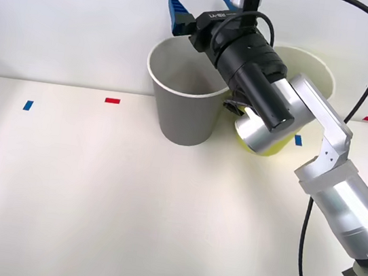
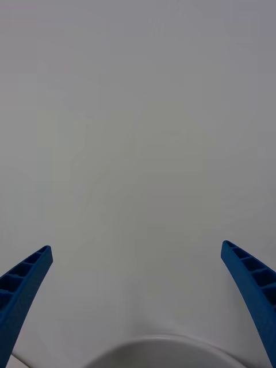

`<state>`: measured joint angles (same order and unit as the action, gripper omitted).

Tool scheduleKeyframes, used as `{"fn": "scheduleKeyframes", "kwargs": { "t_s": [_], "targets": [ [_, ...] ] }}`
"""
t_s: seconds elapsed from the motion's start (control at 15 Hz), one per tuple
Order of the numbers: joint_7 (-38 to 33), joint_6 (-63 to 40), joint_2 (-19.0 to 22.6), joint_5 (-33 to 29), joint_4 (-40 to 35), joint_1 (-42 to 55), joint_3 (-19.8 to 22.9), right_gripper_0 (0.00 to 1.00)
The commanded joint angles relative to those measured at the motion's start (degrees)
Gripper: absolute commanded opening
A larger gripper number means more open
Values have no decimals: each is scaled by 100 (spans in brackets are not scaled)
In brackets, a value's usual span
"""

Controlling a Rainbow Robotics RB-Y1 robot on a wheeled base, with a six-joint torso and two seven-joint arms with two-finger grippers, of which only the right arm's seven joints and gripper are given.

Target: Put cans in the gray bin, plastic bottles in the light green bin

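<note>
Hovering hand [image 1: 202, 2] above gray bin [image 1: 182, 103]

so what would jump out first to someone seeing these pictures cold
The right arm's gripper, its blue ribbed fingers spread wide and holding nothing, hangs over the far rim of the round tapered gray bin with a white rim at the back of the white table. Right beside it, half hidden behind the black and silver arm, stands the matching yellow-green bin.

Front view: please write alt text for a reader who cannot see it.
The right arm's open pincer hangs above the gray bin, holding nothing. The light green bin stands beside it, partly behind the arm, on a white table with small tape marks.
</note>
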<state>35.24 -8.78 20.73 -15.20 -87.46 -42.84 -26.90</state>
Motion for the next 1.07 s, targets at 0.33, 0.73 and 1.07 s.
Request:
{"fn": "scheduleKeyframes", "kwargs": {
  "t_s": [0.33,0.73,1.07],
  "targets": [
    [-26,412,326,-317,-1177,1068,194,100],
    [-79,403,722,-511,-3216,3608,713,100],
    [-61,403,722,-607,-3637,5137,1293,100]
  ]
}}
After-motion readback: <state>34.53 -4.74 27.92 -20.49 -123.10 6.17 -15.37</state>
